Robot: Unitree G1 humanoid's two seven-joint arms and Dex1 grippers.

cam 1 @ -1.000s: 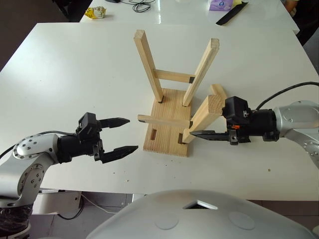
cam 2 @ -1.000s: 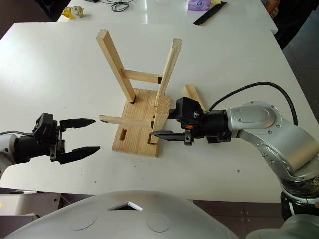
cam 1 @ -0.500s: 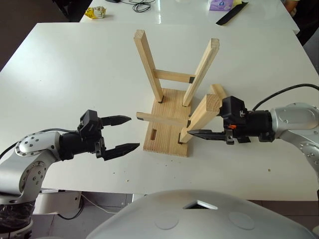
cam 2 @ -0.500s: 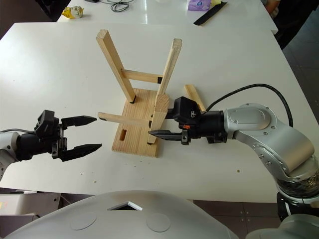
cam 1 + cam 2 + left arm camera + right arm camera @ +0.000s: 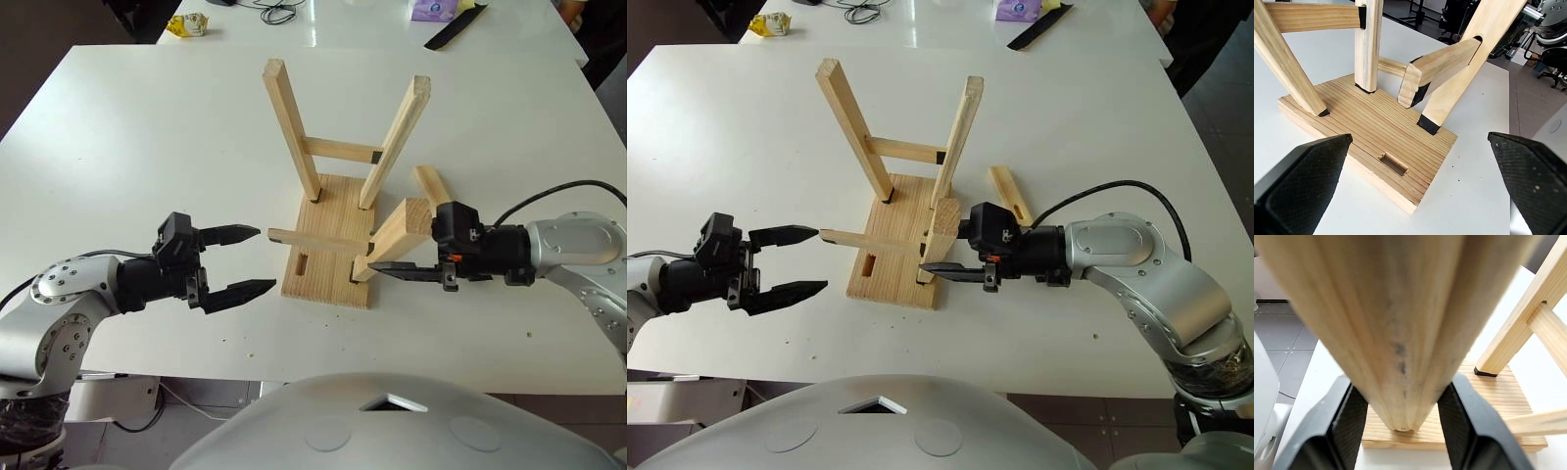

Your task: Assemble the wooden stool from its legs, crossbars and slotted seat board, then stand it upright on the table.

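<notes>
Left eye view: the slotted seat board (image 5: 333,211) lies flat on the white counter (image 5: 147,147), with two legs (image 5: 294,132) and their crossbar (image 5: 341,150) standing in its far slots. The right hand (image 5: 384,257) is clenched on a third leg (image 5: 397,230), which is tilted with its foot at the near right slot. Its side bar (image 5: 313,239) juts toward the left hand (image 5: 263,258), which is released with jaws wide, just short of the bar's free end.

To do this well, I judge the right hand should bring the leg upright and press it straight down. The left hand should steady the bar so the board does not skid.

The near left slot (image 5: 303,262) is vacant. A fourth leg (image 5: 431,184) lies loose beside the board, past the right arm. The standing pair are close to the held leg and could be knocked.
</notes>
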